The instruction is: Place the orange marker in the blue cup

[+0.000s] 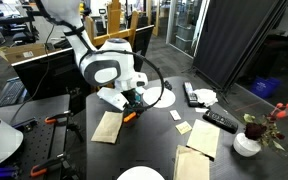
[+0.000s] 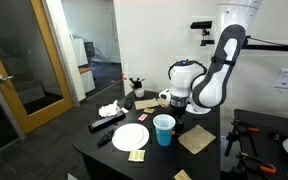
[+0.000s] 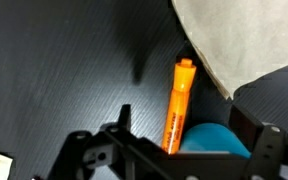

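The orange marker (image 3: 176, 105) lies on the dark table between my fingers, tip pointing away from the wrist. It shows in an exterior view as an orange bit under the hand (image 1: 129, 117). The blue cup (image 3: 216, 138) stands right beside the marker, close to the palm, and it stands upright on the table in an exterior view (image 2: 164, 129). My gripper (image 3: 184, 113) is open wide, with one finger on each side of the marker and touching neither it nor the cup. It hangs low over the table in both exterior views (image 1: 132, 103) (image 2: 175, 108).
A brown paper napkin lies just beyond the marker's tip and shows in both exterior views (image 1: 160, 97) (image 2: 130, 137). Brown paper napkins (image 1: 107, 126) (image 1: 196, 160), black remotes (image 1: 220, 120) (image 1: 191, 93) and a white vase with a flower (image 1: 248, 141) lie around.
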Motion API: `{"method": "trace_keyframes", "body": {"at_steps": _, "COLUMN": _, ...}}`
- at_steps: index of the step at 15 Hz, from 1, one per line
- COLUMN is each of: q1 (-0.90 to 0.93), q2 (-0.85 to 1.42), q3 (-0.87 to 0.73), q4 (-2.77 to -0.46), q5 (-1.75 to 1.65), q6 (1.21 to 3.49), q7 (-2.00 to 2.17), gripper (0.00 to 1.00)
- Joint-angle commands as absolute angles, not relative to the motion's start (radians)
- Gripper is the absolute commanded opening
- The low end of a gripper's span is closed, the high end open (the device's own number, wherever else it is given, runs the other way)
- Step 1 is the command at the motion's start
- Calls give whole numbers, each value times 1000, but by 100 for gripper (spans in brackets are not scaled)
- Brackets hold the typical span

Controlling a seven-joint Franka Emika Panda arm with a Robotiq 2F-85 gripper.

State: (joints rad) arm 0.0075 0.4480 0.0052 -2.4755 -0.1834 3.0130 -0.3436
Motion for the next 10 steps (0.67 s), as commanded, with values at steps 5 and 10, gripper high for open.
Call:
{"method": "trace_keyframes", "body": {"at_steps": 5, "q1": -8, "q2": 504, "q3": 10, "q4": -2421, "q5": -207, "q6": 3013, "q7": -329, "gripper": 75}}
{"method": "trace_keyframes", "body": {"at_steps": 10, "q1": -7, "q2": 514, "q3": 7, "q4": -2416, "q5": -206, "q6": 3012, "q7": -325, "gripper": 29}}
